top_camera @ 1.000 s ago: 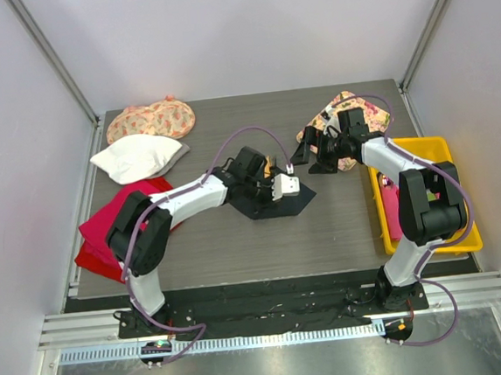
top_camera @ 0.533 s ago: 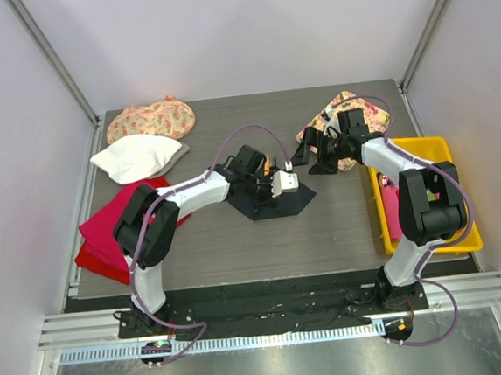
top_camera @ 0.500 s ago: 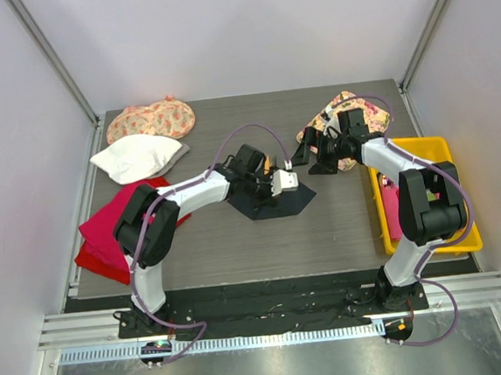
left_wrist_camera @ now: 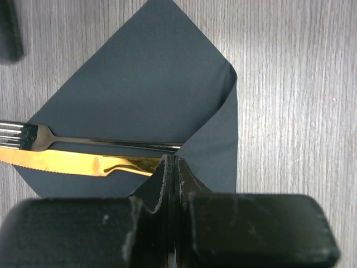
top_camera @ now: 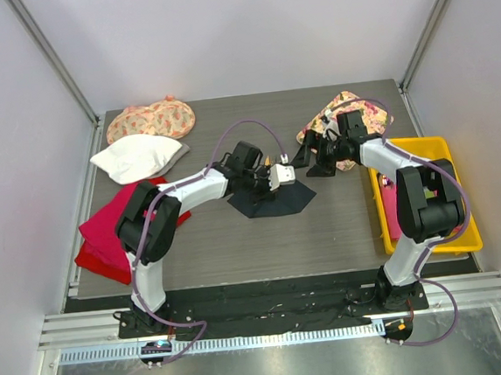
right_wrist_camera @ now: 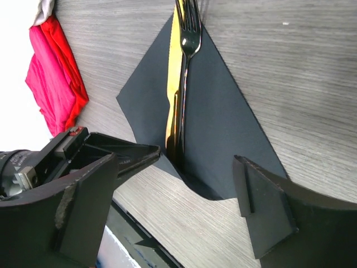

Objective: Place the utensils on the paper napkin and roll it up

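- The left hand [left_wrist_camera: 172,167] is closed, its black fingers pinching a raised fold of the paper napkin [left_wrist_camera: 150,84]. The right hand [right_wrist_camera: 198,159] stands open above the bench [top_camera: 238,250], with nothing between its broad, wedge-shaped black fingers, close to the napkin's far right side.
- The napkin is thin, matte and very dark navy. It lies as a diamond with crisp straight edges near the middle of the bench.
- Its near corner is turned up and over, making a soft curved crease that covers the ends of the handles.
- The utensils [left_wrist_camera: 72,162] lie side by side on the napkin, touching along their length. One is a knife with a glossy gold blade and fine serrations. The other is a slim fork [left_wrist_camera: 83,139] that reflects dark. Their heads reach past the napkin's far edge.
- The bench top is grey with a fine, straight wood grain.
- A crumpled red cloth [top_camera: 105,235], a puffy white cloth [top_camera: 138,156] and a floral cloth [top_camera: 151,120] sit at the left. A second floral cloth [top_camera: 353,108] lies at the far right, beside a glossy yellow tray [top_camera: 466,243].
- Since a second ago the left hand has shifted slightly toward the far side with the fold in its grip. The right hand has barely moved, and the napkin keeps its place.
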Available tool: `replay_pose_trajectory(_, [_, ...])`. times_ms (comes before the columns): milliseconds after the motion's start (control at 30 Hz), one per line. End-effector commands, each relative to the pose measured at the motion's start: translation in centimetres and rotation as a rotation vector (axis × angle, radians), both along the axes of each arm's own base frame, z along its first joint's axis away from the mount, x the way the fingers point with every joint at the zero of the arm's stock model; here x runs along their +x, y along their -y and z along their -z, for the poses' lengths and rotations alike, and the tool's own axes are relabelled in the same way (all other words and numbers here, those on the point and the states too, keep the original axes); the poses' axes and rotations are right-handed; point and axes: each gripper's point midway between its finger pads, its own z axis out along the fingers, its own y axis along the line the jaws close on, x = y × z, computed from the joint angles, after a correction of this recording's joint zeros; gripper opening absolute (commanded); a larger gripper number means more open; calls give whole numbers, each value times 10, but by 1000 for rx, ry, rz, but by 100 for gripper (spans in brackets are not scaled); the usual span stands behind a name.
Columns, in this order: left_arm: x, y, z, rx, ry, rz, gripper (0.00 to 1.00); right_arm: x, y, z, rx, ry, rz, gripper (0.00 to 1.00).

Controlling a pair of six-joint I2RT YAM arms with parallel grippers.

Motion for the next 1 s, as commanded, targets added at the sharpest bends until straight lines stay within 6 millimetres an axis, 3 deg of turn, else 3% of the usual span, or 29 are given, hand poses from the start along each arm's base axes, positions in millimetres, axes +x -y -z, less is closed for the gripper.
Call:
replay_pose_trajectory(0, [19, 12, -17, -61, 59, -12, 0, -3, -3, 2, 41, -14, 2, 75])
replay_pose_trajectory(167, [22, 12, -14, -58, 66, -21, 0, -9, -7, 11, 83, -66, 30, 32])
replay_pose_trajectory(300, [25, 10, -9, -54, 63, -30, 0, -17, -15, 17, 130, -93, 27, 18])
replay_pose_trajectory(600, [29, 11, -7, -61, 68, -44, 0, -42, -45, 27, 177, -138, -29, 7])
replay_pose_trajectory(967, [32, 8, 2, -48, 68, -51, 0, -59, -57, 53, 153, -210, -45, 6])
